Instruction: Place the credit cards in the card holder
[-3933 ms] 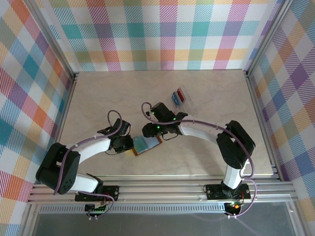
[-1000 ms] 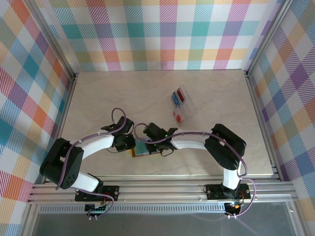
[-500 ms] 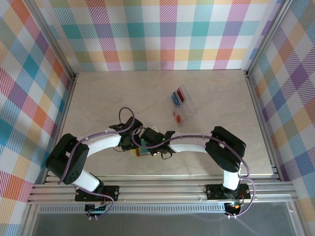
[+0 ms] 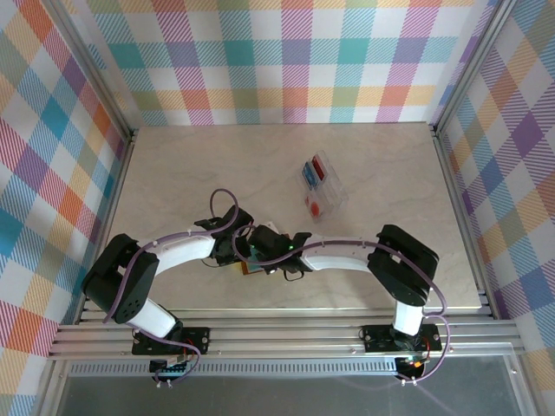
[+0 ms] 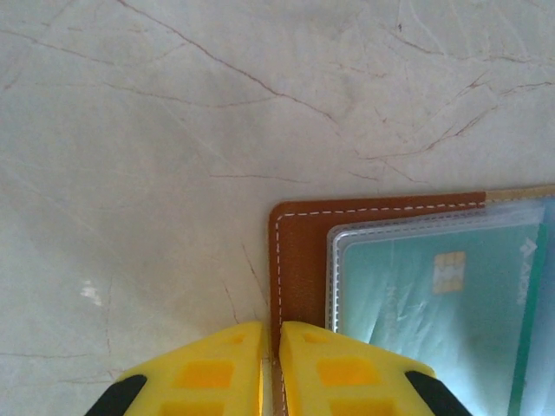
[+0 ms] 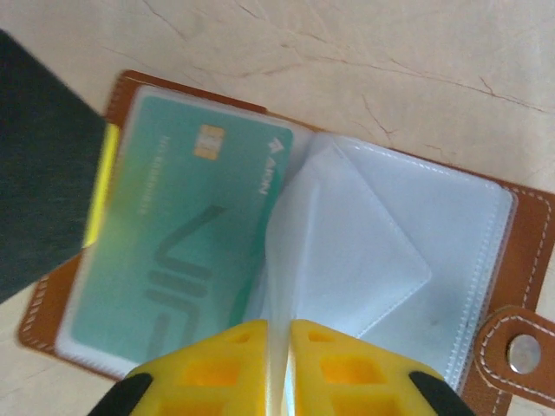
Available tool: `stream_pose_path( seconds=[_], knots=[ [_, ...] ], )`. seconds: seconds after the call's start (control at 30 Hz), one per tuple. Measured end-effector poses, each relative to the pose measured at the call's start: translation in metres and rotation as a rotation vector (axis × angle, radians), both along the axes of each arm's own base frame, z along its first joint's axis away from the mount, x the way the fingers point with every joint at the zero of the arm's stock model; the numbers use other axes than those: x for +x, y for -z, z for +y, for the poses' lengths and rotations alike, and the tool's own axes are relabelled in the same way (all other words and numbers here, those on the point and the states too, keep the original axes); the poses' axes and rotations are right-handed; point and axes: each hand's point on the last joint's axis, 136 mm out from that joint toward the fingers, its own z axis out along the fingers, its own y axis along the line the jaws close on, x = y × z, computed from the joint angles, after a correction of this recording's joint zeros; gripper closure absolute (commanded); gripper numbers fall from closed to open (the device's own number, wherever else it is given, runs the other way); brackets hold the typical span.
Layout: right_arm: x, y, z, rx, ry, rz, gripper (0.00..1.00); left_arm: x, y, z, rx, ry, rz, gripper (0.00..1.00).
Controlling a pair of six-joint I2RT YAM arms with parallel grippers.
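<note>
The card holder (image 5: 299, 260) lies open on the worktop (image 4: 173, 173) near its front edge, between the two wrists. The teal card (image 6: 173, 251) now sits fully inside the left clear pocket, chip showing through the plastic. A few seconds ago that card already lay in that pocket, so the first card reads as delivered. The right end effector (image 6: 279, 347) is almost closed, with only a slit between its fingers. A clear pocket leaf (image 6: 347, 251) rises into that slit, so it appears to be pinching the leaf up, probably to expose the next empty sleeve. The left end effector (image 5: 270, 347) is nearly shut on the holder's brown edge, pinning it down. It has shifted in closer over the last second. The other credit cards (image 4: 314, 205) wait in the clear tray (image 4: 338, 195), well apart toward the back right, so most of the task remains.
</note>
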Motion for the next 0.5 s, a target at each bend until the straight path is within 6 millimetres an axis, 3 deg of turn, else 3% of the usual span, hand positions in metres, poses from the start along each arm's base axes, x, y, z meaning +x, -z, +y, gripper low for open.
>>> stream_pose_path(
  seconds=[0.1, 0.17, 0.37, 0.5],
  knots=[
    [-0.004, -0.011, 0.009, 0.064, -0.039, 0.002, 0.71, 0.0, 0.0, -0.001, -0.002, 0.0, 0.001, 0.86],
    [-0.006, -0.015, 0.017, 0.103, -0.056, 0.014, 0.75, 0.0, 0.0, -0.001, -0.005, -0.003, 0.003, 0.86],
    [-0.006, -0.014, 0.022, 0.19, -0.082, 0.098, 0.76, 0.001, -0.003, -0.003, -0.022, -0.014, -0.002, 0.85],
    [-0.004, -0.011, 0.024, 0.24, -0.081, 0.148, 0.71, 0.002, -0.005, -0.007, -0.053, -0.015, -0.006, 0.85]
  ],
)
